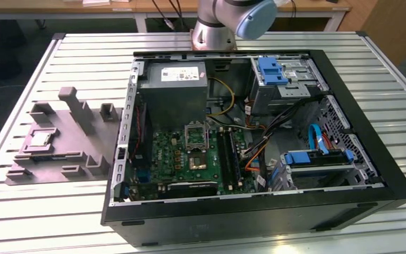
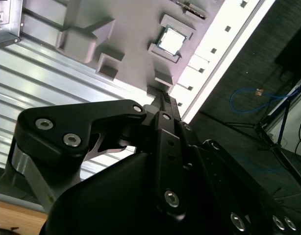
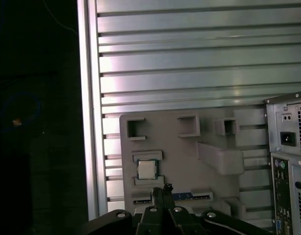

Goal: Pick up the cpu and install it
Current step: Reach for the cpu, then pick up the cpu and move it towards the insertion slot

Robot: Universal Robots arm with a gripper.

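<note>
The cpu (image 1: 39, 139), a small thin square chip with a silvery-grey metal top and a pale rim, lies flat in a shallow square recess of a pale grey moulded plastic holder tray (image 1: 67, 123). The tray rests on the slatted aluminium table (image 1: 83, 53), on the exterior view's left of the open black computer case (image 1: 361, 114) and apart from it. Both wrist views look down on the chip (image 2: 170, 40) (image 3: 146, 170), seated level between low raised blocks of the tray (image 2: 131, 29) (image 3: 180, 161), with nothing lying on it. The black two-fingered gripper (image 3: 163, 192) hangs above the tray's edge, near the chip but clear of it. In the second wrist view the gripper (image 2: 161, 98) appears drawn closed, or very nearly so, with nothing between its tips. Inside the case, the green motherboard (image 1: 188, 156) shows a silvery rectangular socket frame (image 1: 196, 135) with no chip in it that I can make out. By my judgement the work stands at the approach to the pick, with neither lifting nor installing done. A clean grasp would call for the jaws parted wider than the chip, centred squarely over it, and lowered between the tray's blocks to catch its thin edges without tilting it. The grey base of the robot arm (image 1: 221, 24) stands beyond the case.
</note>
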